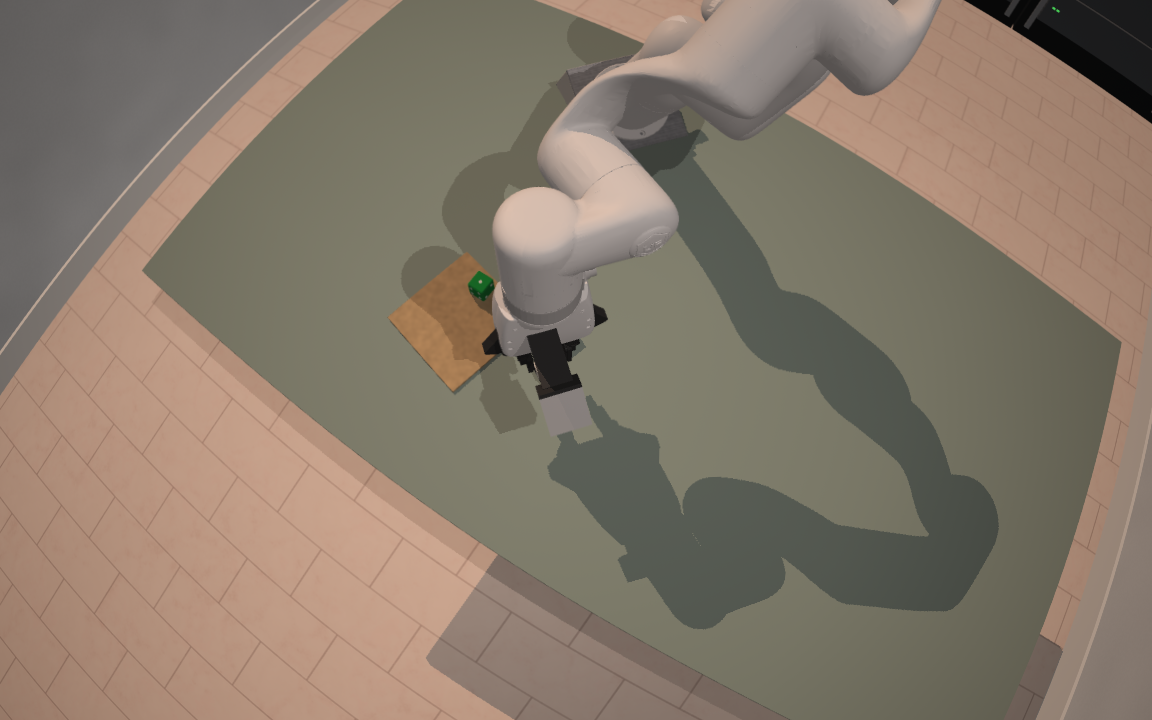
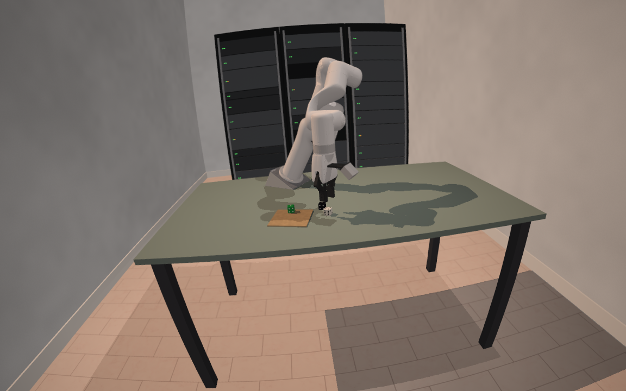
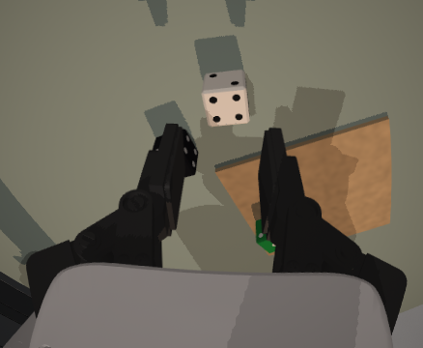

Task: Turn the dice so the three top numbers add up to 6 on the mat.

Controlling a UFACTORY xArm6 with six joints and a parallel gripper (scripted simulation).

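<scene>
Olive table [image 2: 402,214] — mat [image 2: 289,219], white die [image 2: 327,210], black die [image 2: 322,205].

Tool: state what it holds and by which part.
Nothing: the tool is open, and the black die sits outside its fingers.

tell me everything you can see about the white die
The white die is a small off-white cube with black pips and softly rounded edges. It lies flat on the green table top, just off the brown mat, not on it. Its top face shows four pips. The black die sits close beside it. The gripper hangs above, not touching it.
</scene>
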